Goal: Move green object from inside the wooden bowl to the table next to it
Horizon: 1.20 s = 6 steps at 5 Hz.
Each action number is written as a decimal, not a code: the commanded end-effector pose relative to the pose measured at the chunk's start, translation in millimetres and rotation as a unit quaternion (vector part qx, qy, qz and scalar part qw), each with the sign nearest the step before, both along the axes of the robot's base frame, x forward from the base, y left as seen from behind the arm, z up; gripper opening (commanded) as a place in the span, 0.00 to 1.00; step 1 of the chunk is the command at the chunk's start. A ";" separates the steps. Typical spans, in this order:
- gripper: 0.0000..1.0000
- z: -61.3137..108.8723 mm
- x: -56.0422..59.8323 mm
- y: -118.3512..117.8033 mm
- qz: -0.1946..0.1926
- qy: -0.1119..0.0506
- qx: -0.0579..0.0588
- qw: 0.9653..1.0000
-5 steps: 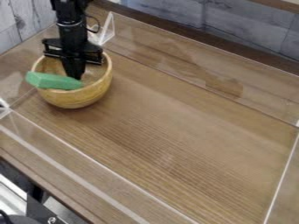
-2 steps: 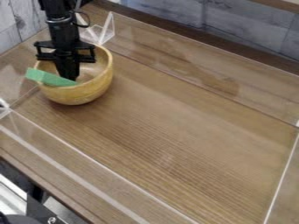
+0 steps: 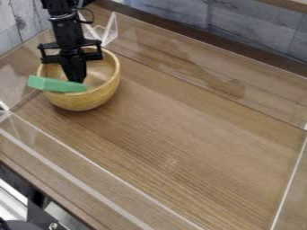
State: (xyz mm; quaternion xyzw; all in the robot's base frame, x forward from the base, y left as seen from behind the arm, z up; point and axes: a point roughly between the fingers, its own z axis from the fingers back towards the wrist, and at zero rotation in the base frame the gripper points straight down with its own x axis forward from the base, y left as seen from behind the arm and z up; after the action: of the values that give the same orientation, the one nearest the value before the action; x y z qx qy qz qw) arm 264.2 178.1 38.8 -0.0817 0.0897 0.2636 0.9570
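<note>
place: robot lab | signs: table (image 3: 192, 126) fenced by clear acrylic walls (image 3: 120, 175), robot arm (image 3: 66, 22)

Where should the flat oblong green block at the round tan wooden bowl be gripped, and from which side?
Probably from straight above, at the end inside the round tan wooden bowl. The flat oblong green block sits tilted, its other end poking over the rim, and the thick wall blocks a sideways approach. The black gripper is down at that inner end now.

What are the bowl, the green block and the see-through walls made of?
The bowl looks like smooth tan wood, matte, thick-walled. The green block is matte with rounded edges, maybe sponge or foam; unclear. The walls seem clear glossy plastic, likely acrylic: transparent, with bright edges.
</note>
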 end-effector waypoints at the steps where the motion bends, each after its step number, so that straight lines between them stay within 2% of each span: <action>1: 0.00 42.4 13.4 14.2 0.012 -0.043 0.017 0.999; 2: 0.00 64.9 19.5 16.1 0.016 -0.053 -0.001 0.998; 3: 0.00 80.9 26.5 10.4 0.010 -0.062 -0.009 0.998; 4: 0.00 78.0 32.5 5.1 0.004 -0.060 -0.007 0.998; 5: 1.00 69.8 26.7 -1.0 0.022 -0.056 -0.001 0.998; 6: 0.00 67.1 20.8 -7.3 0.040 -0.054 0.002 0.998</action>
State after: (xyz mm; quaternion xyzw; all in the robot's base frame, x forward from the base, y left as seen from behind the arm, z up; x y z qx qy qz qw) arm 280.4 169.5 80.8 -0.1118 0.0710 0.2982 0.9453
